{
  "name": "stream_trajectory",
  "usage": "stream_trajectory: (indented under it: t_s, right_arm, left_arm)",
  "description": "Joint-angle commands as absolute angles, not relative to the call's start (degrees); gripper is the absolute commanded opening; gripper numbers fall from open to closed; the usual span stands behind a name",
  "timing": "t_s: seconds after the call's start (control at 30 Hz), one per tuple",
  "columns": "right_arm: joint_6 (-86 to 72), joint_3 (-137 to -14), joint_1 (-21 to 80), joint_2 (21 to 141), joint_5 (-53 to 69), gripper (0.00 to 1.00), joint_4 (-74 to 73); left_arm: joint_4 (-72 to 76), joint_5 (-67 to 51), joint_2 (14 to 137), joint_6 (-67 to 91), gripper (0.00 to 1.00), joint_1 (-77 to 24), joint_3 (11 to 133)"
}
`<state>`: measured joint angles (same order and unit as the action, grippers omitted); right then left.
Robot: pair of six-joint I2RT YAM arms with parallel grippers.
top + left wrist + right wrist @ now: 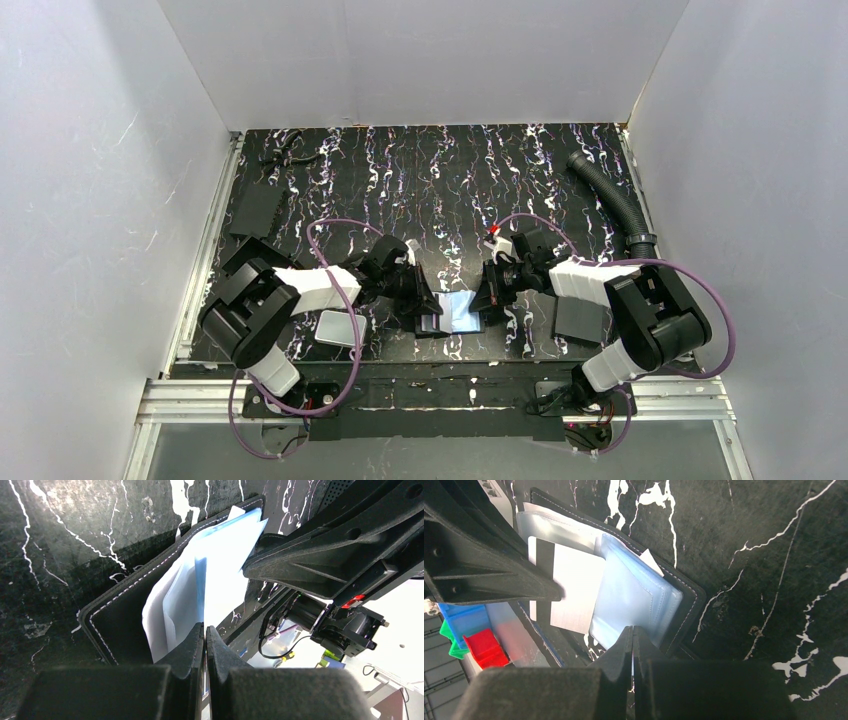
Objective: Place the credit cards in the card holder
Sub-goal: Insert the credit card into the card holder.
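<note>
Two of my grippers meet at the card holder (455,318), which lies open on the near middle of the table (420,170), between my two arms.

My left gripper (205,628) comes from the left. Its fingers are pressed together with no gap, and the tips are at the edge of the pale sheets inside the holder. I cannot tell if a thin sheet is caught between them.

My right gripper (632,630) comes from the right. It is also closed tight, and its tips touch the near edge of the bluish clear pockets (634,600). Here too I cannot say whether one leaf of the pockets is pinched.

One credit card (574,592) lies on the open holder, to the left of the blue pocket stack in the right wrist view. It is white with a dark stripe along one side, and the finger of my left gripper covers the middle of the stripe. The black cover of the holder, with its light stitching, is flat on the table under all this.

A light grey flat piece (338,327) lies on the table just beside my left arm, apart from the holder; I cannot tell if it is a card. A dark plate (578,318) lies near my right arm. A black ribbed hose (610,200) runs along the far right side.
</note>
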<state>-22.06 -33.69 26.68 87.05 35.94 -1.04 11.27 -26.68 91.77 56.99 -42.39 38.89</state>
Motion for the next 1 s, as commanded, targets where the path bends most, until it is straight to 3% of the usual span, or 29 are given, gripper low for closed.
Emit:
stream_trajectory:
  t_s: [0.0, 0.97]
  right_arm:
    - [-20.0, -33.4, 26.5, 88.3, 33.4, 0.04, -0.5]
    - [-20.6, -32.8, 26.5, 89.0, 34.6, 0.04, 2.0]
  left_arm:
    - [12.4, -28.8, 93.4, 56.3, 0.0, -41.8, 39.2]
    - [21.0, -26.4, 94.9, 55.7, 0.0, -41.2, 36.6]
